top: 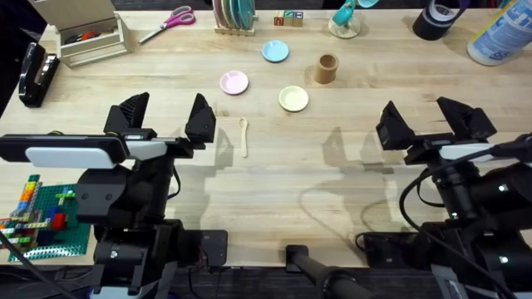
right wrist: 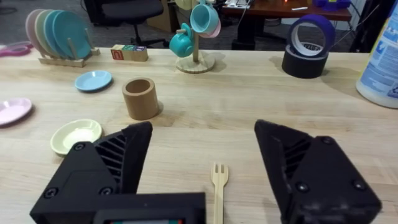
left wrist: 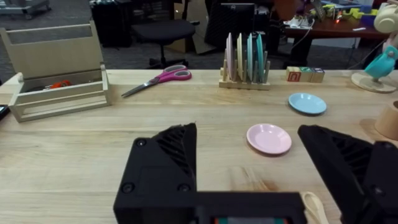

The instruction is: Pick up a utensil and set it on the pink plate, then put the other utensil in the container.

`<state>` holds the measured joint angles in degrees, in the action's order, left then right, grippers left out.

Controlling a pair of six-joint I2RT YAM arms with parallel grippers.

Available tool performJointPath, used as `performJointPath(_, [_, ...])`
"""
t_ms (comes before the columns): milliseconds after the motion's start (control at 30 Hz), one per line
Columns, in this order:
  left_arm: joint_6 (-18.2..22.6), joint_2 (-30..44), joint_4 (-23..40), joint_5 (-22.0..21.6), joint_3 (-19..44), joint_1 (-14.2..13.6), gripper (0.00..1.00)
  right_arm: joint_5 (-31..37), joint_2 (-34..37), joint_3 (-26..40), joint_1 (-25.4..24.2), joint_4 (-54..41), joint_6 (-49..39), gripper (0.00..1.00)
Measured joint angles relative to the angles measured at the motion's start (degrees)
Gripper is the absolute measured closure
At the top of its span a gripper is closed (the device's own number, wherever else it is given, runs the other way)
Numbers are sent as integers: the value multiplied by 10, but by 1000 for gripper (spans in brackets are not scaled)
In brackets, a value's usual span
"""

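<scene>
- The container [top: 327, 69] stands upright on the table [top: 332, 183], well beyond the right gripper [top: 426, 121]; its inside looks empty from above.
- The pink plate [top: 234, 82] lies bare, ahead of the left gripper [top: 166, 116] and just past its inner finger; a light-blue plate [top: 275, 51] and a pale-yellow plate [top: 293, 99] also hold nothing.
- Left gripper's fingers are spread wide, nothing between them; the spoon [top: 243, 135] lies just outside the inner finger, only its bowl end visible in the left wrist view [left wrist: 314, 205].
- Right gripper's fingers are likewise spread apart and empty; the fork [right wrist: 219, 186] lies between them, tines toward the container, its handle cut off at the frame edge.
- Bare wood surrounds both utensils.
</scene>
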<state>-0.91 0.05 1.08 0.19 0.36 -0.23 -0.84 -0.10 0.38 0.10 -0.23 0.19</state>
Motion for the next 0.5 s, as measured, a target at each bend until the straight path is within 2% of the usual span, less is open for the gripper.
performJointPath(500, [0,0,0,0,0,0,6,0,0,0,0,-3,0,3])
